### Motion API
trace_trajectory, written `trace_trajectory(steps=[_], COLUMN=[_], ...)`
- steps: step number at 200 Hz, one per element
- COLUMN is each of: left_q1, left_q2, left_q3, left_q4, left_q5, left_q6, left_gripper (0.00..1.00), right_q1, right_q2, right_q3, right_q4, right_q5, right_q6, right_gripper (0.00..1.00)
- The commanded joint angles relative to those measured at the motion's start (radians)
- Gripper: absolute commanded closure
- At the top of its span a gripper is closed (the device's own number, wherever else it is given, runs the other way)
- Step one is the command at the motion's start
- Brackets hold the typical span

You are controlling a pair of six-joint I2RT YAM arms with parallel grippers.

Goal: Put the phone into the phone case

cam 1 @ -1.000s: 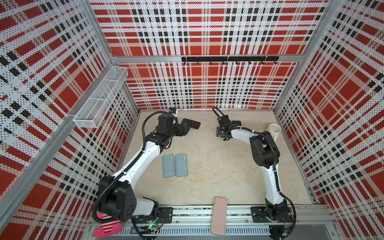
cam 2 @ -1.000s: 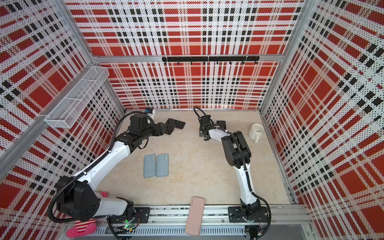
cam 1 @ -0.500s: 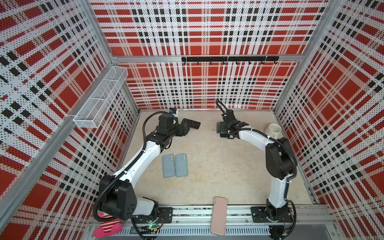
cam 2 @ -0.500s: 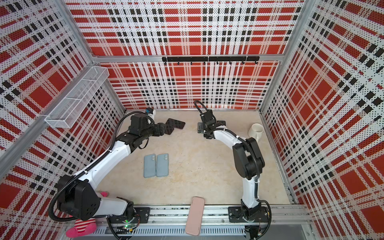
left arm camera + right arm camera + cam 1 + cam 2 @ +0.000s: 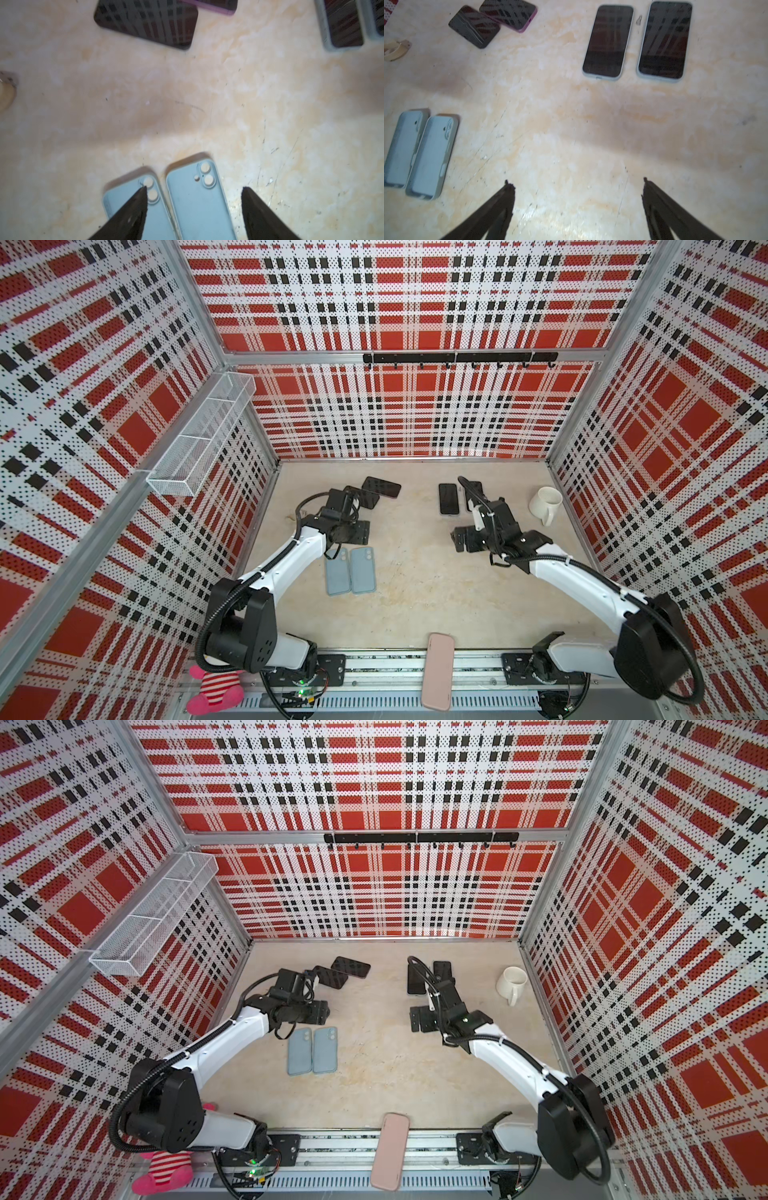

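Two pale blue phone cases lie flat and side by side on the table (image 5: 415, 605), the wall-side case (image 5: 336, 571) and the middle-side case (image 5: 363, 570). They are so close that I cannot tell whether they touch, and that closeness is the first hazard. The left gripper (image 5: 194, 188) hangs over their camera-cutout ends with its jaws apart and nothing between them. In the left wrist view one fingertip (image 5: 135, 205) overlaps the wall-side case while the other sits past the outer edge of the middle-side case, so a descent from this pose would likely press a finger onto the wrong case, drag both, or tip one onto its neighbour. The phone that looks bare, the black phone (image 5: 370, 499), lies screen up at the far end of the table against the purple-rimmed phone (image 5: 382, 487), partly hidden by the left arm in both top views. A pinch there could catch both, or slide the glossy slab instead of lifting it. The right gripper (image 5: 576, 181) hovers wide and empty over bare table, near the pale-rimmed phones (image 5: 608, 41), which appear to be cased already; picking one of them would be wasted effort. Seating is the later risk: a soft case with nothing pinning it may skate or fold as the phone is pressed in, and the camera end must meet the cutouts. Whether the cases lie open side up I cannot tell.
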Motion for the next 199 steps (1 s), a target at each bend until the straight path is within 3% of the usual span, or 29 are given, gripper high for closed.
trace_trajectory(steps=[1, 32, 60, 107, 199], left_q1=[-0.047, -0.038, -0.036, -0.101, -0.160], left_q2=[0.003, 0.075, 0.154, 0.189, 0.255], left_q3=[0.012, 0.034, 0.067, 0.042, -0.019], left_q4=[-0.090, -0.099, -0.108, -0.095, -0.034], left_q5=[-0.078, -0.072, -0.075, -0.058, -0.071], left_q6=[-0.023, -0.027, -0.029, -0.117, -0.214], left_gripper=[0.26, 0.26, 0.26, 0.40, 0.66], right_q1=[-0.011, -0.048, -0.054, -0.076, -0.133], right_q2=[-0.054, -0.053, -0.043, -0.074, -0.101], right_q3=[-0.053, -0.120, -0.122, -0.165, -0.222], right_q4=[-0.016, 0.022, 0.023, 0.042, 0.061], right_q5=[-0.086, -0.208, -0.219, -0.159, -0.177], right_q6=[0.004, 0.041, 0.031, -0.024, -0.048], right_gripper=[0.07, 0.14, 0.14, 0.10, 0.10])
